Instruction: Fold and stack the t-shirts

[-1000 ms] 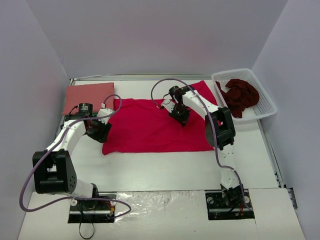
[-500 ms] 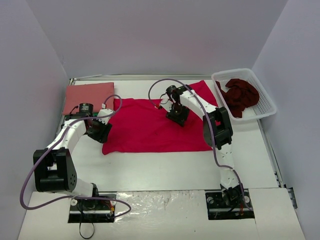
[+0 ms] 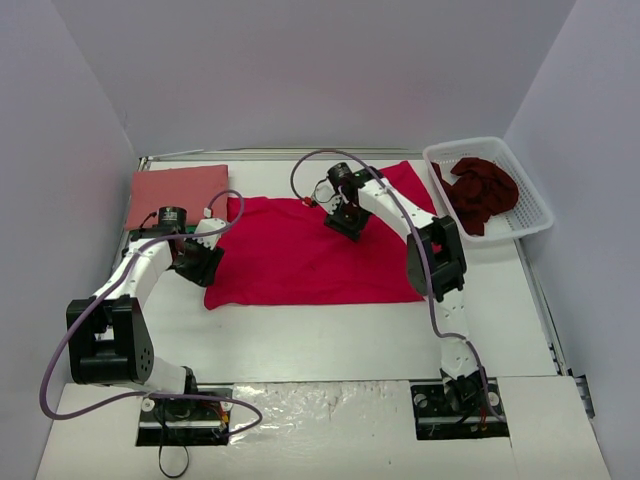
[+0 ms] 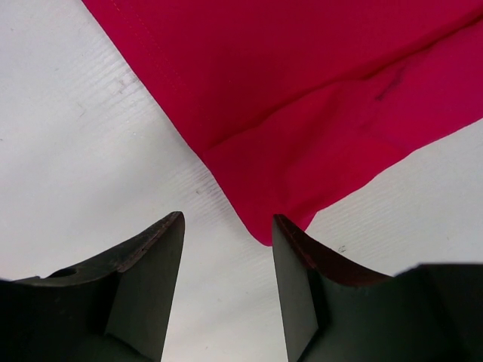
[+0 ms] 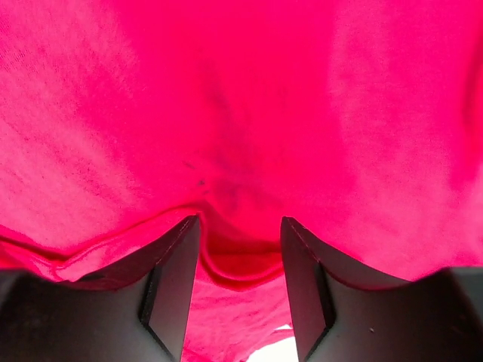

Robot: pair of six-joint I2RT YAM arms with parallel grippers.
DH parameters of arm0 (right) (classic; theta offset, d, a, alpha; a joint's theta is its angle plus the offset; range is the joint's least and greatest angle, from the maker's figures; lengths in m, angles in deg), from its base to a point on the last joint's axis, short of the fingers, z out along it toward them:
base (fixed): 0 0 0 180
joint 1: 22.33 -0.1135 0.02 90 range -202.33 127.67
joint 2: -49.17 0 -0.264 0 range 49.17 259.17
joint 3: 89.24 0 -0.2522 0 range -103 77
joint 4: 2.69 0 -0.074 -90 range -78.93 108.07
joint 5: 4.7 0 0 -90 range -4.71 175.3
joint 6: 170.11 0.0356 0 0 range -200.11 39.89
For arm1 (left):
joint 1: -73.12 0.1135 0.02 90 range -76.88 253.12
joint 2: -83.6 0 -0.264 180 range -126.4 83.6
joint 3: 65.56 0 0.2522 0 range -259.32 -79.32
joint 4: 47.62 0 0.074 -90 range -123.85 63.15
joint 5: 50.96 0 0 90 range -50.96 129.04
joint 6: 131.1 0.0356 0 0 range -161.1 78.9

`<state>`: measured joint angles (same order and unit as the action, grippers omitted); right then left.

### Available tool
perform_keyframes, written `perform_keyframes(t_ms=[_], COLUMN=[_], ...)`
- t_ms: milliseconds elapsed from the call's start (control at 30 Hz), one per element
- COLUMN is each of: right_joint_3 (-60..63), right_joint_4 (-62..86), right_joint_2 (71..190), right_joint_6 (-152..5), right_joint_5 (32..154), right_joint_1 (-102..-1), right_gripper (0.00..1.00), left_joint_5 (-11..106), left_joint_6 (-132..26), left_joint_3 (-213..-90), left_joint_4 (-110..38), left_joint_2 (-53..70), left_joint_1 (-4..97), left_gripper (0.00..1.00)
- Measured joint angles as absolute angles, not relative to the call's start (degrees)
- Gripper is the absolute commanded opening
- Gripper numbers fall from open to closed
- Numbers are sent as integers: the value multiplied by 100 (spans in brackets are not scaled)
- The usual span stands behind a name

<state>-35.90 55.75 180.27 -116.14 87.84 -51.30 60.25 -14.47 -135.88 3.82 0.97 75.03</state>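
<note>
**Inspector:** Largest item first. What are the hazards, and what is its condition?

**Assessor:** The tabletop (image 3: 320, 335). The hazard is drag: any cloth pulled across it may bunch. It is white, flat and faintly ribbed. The crimson t-shirt (image 3: 290, 265) lies spread on it and, in my judgement, is not yet folded. If the two arms lift unevenly, the fold will probably come out skewed. The cloth is a thin, limp knit in a rough rectangle, mostly smooth, with the near left corner doubled into a point.

**Inspector:** What else is there?

**Assessor:** A white lattice basket (image 3: 536, 214) of rigid plastic stands just off the crimson t-shirt's far right corner, where a swung sleeve could snag its rim. A salmon-red t-shirt (image 3: 178, 192) lies just off the far left corner, folded flat and square. A careless sweep could shift it. A dark maroon t-shirt (image 3: 485, 188) lies crumpled in the basket.

**Inspector:** And the fingers?

**Assessor:** The left fingers (image 4: 147, 279) stand wide apart, straddling the crimson t-shirt's near left corner, and hold nothing. If they close short they take only the tip, which may slip out under lift. The right fingers (image 5: 170, 286) are parted over its middle with a raised ridge of cloth between them. As far as I can see the ridge is not clamped. They might pinch one layer or two, and I cannot tell which. All the fingers are dark, hard and wedge-shaped.
</note>
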Motion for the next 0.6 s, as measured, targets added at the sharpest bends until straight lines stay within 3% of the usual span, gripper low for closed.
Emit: perform_keyframes(t_ms=[100,133,400,467,500,567,600], right_joint_3=[-3452,-3332,-1297,-795,-539,-91,110], right_joint_4=[5363,5302,5070,5059,5062,5027,5031], right_joint_2=[17665,17444,14847,14428,14266,14039,13960], right_joint_6=[-11545,-11510,-11177,-11094,-11040,-10939,-10884], right_joint_5=[8730,8692,8450,8445,8456,8485,8493], right_joint_1=[-5113,-5102,-4449,-4212,-4073,-3876,-3823], right_gripper=[51,61,59,50,29,8,0], left_joint_5=[6049,6058,6047,5949,5883,5802,5767], left_joint_6=[-1405,-1379,-813,-667,-581,-481,-437], left_joint_3=[-13590,-13590,-13579,-13511,-13437,-13262,-13168], left_joint_4=[445,478,766,755,755,720,714], left_joint_2=[97,99,217,232,239,239,239], left_joint_1=[7503,7503,7429,7300,7199,6996,6913], left_gripper=[52,52,55,54,54,45,36])
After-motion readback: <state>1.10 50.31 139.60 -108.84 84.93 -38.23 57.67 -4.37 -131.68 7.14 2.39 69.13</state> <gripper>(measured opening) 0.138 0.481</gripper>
